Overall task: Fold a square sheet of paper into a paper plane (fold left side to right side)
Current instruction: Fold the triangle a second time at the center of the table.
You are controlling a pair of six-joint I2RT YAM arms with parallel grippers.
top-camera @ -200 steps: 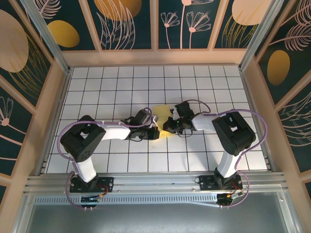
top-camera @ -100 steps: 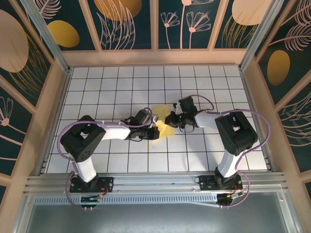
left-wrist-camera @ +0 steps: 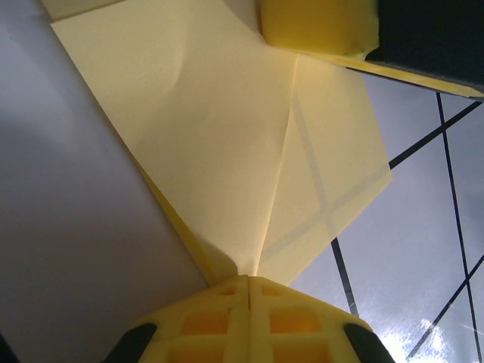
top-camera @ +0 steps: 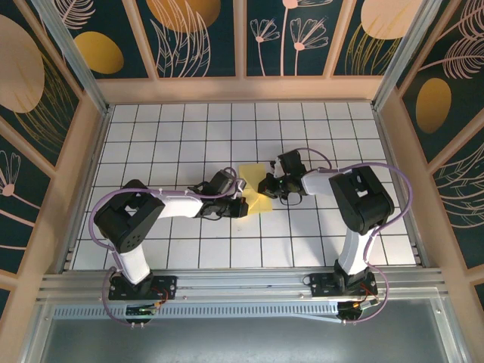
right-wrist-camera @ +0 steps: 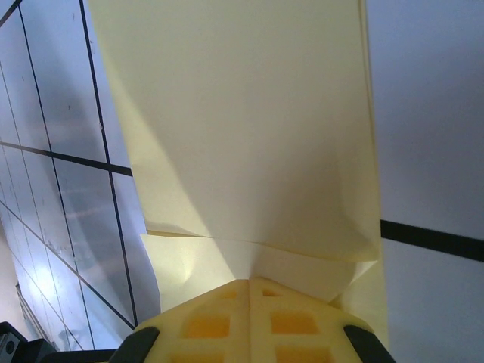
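The pale-yellow square sheet of paper (top-camera: 252, 189) lies creased and partly folded at the middle of the table, between both grippers. My left gripper (top-camera: 240, 199) is shut on its near-left corner; in the left wrist view the yellow fingertips (left-wrist-camera: 227, 291) pinch the paper (left-wrist-camera: 219, 144) where two creased flaps meet. My right gripper (top-camera: 267, 186) is shut on the sheet's right edge; in the right wrist view its fingers (right-wrist-camera: 227, 299) clamp layered paper (right-wrist-camera: 242, 121), one flap raised over another. The right gripper's finger (left-wrist-camera: 318, 23) shows at the top of the left wrist view.
The table is a white tiled grid (top-camera: 181, 128) bounded by wooden side walls (top-camera: 83, 166) and a metal rail (top-camera: 242, 283) at the near edge. Both arms' elbows (top-camera: 125, 219) (top-camera: 363, 200) sit near the front.
My right gripper has moved a little away from the near edge, while the paper has stayed about where it was. The left gripper has stayed where it was, still pinching its corner.
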